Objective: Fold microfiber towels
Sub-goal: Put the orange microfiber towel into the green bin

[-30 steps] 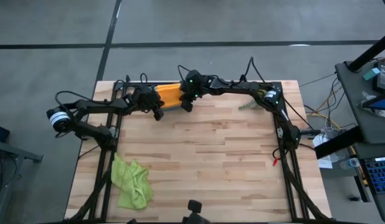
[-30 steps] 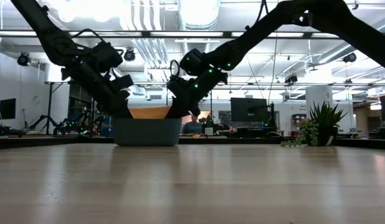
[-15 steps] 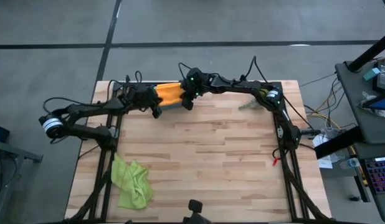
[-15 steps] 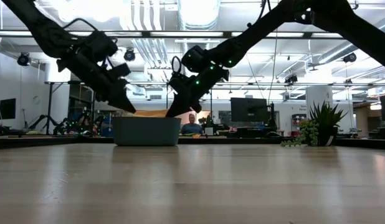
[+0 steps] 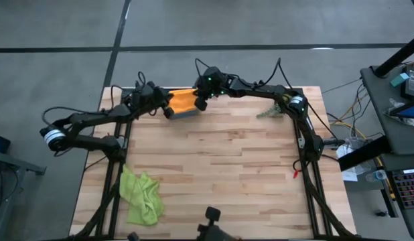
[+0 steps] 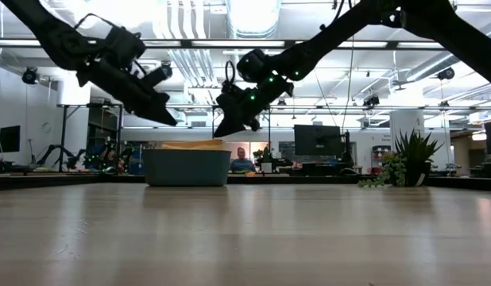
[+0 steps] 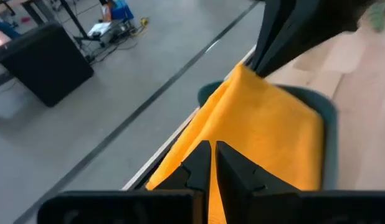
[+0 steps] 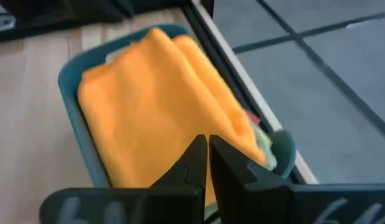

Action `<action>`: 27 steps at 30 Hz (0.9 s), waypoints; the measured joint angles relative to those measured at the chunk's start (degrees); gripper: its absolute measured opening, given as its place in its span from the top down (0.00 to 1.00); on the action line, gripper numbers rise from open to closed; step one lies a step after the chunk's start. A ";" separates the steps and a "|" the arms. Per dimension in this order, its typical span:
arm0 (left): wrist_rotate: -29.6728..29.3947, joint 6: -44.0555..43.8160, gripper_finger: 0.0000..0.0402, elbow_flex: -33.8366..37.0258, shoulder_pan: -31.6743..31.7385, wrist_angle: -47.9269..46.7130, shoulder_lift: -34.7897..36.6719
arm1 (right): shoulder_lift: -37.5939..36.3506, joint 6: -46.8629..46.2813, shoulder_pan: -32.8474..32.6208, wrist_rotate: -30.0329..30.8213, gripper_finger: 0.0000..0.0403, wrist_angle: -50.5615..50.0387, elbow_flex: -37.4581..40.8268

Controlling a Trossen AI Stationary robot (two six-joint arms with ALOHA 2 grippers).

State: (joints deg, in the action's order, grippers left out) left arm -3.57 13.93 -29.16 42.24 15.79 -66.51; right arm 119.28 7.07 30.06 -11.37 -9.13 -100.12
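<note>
Folded orange towel [image 5: 183, 101] stowed in bin [image 5: 187, 115]; both hands [image 5: 168, 111] [image 5: 200, 104] closed, empty, above. Next: fetch lime towel [image 5: 141, 195] from counter [image 5: 227, 167].

You have a teal plastic bin [image 5: 185, 115] sitting at the far edge of the wooden table [image 5: 227, 174], and in the low view it stands squarely on the tabletop. A small green plant sprig [image 5: 267, 113] lies near the far right corner, well apart from the bin. Beyond the table you can see a monitor [image 6: 313, 141] in the room, and a potted plant [image 6: 414, 157] stands on the table at the far right
</note>
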 joint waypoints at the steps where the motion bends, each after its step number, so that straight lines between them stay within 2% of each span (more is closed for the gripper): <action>1: 0.02 0.00 0.98 -0.10 0.20 0.45 -1.11 | 0.03 0.00 0.11 0.02 0.98 0.73 0.00; 9: -1.95 -0.07 0.98 -1.04 0.83 0.85 -7.88 | 1.51 -0.29 0.37 0.01 0.98 7.37 -0.02; 15: -4.50 -0.11 0.98 -1.10 1.19 0.68 -7.78 | 3.72 -0.58 0.41 2.44 0.98 9.47 0.02; 27: -4.68 -3.81 0.98 -0.49 2.05 -0.48 -8.78 | 5.79 -0.61 0.58 2.49 0.98 11.10 0.00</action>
State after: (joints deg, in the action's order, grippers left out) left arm -8.25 10.13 -29.65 44.29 15.31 -75.29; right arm 125.07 6.47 30.64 -8.88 1.97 -100.12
